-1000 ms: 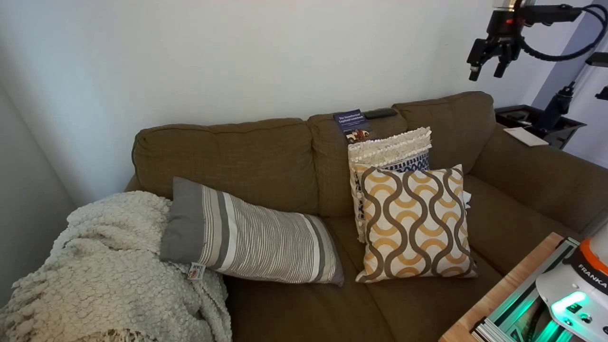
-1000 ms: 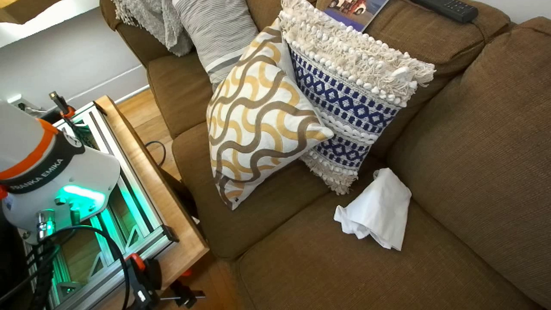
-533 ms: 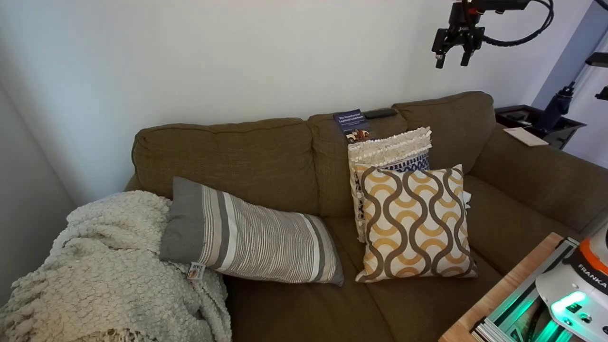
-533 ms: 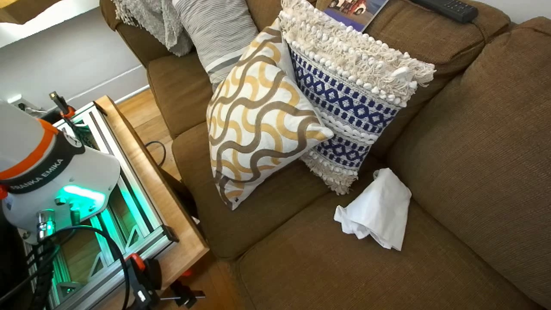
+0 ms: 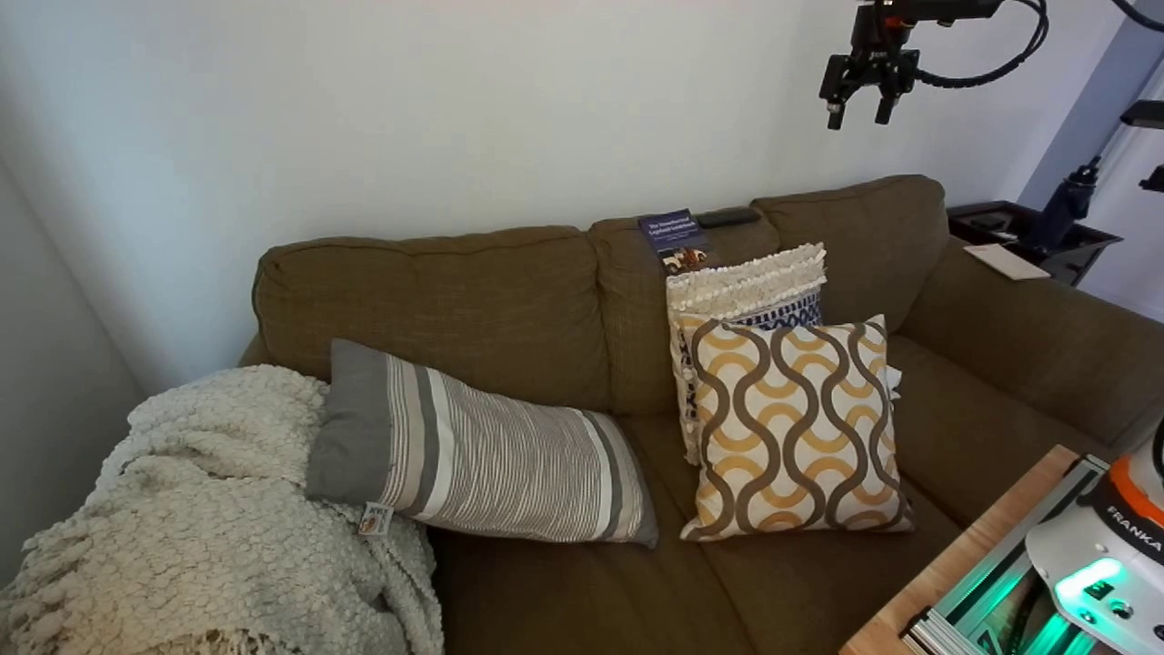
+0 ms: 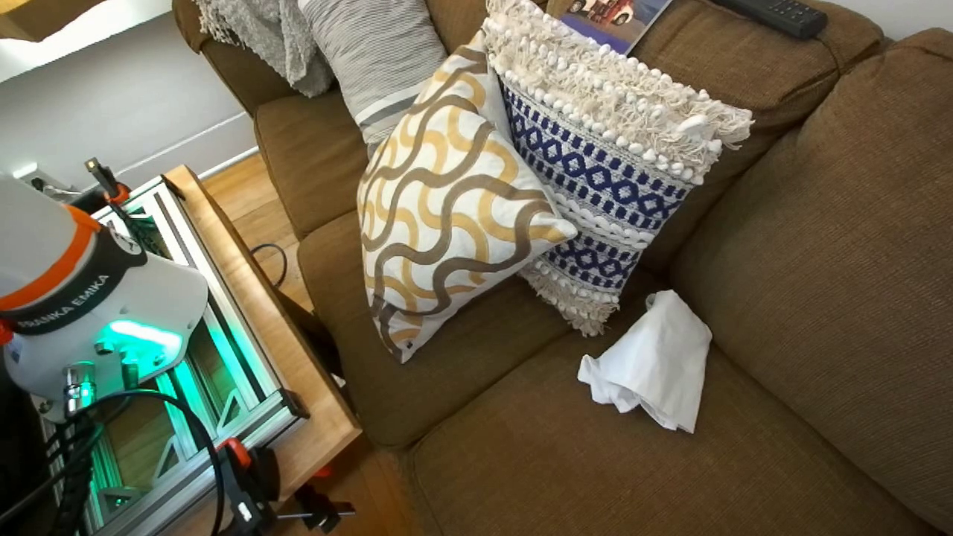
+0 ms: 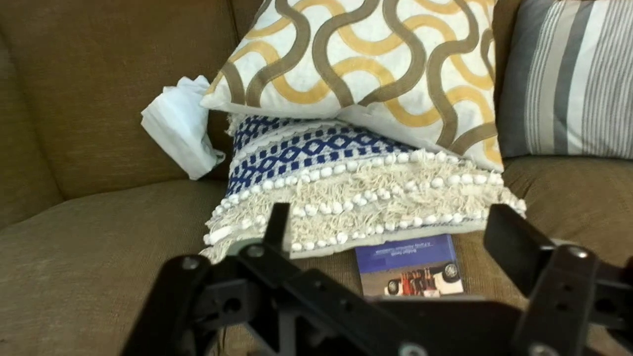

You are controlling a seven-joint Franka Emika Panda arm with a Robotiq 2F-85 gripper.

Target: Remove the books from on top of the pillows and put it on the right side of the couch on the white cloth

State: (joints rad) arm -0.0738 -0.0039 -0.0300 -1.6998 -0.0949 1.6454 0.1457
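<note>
- The couch (image 5: 427, 300), brown-olive, has a tall cushioned back and padded arms, and bears the soft things listed below
- The wooden table (image 6: 320, 402) stands in front of the couch, with the white robot base (image 6: 141, 298) over it, lit green
- The woolly blanket (image 5: 227, 518), pale, is heaped at one end of the couch
- The long grey-striped bolster (image 5: 491, 455) lies tilted, its plain grey end on the blanket
- The mustard-and-white pillow (image 5: 796, 428), curvy lattice on its face, leans back against the pillow behind it
- The fringed beige pillow (image 6: 595, 164), banded in blue, is propped against the couch back, partly covered by the mustard-and-white pillow
- The gripper (image 5: 858, 120) hangs high above the couch, pointing down, well apart from pillows and book, its two fingers (image 7: 514, 247) spread wide; in the wrist view the book shows between them, farther off
- The white cloth (image 6: 655, 365) sits bunched on the seat, just beside the fringed beige pillow
- The book (image 5: 675, 238), dark blue with pale lettering and a red-and-white vehicle, lies atop the middle back cushion, its lower end at the fringed beige pillow's upper edge; whether they touch I cannot tell
- The black remote (image 5: 727, 217) lies on that same back cushion, just beside the book
</note>
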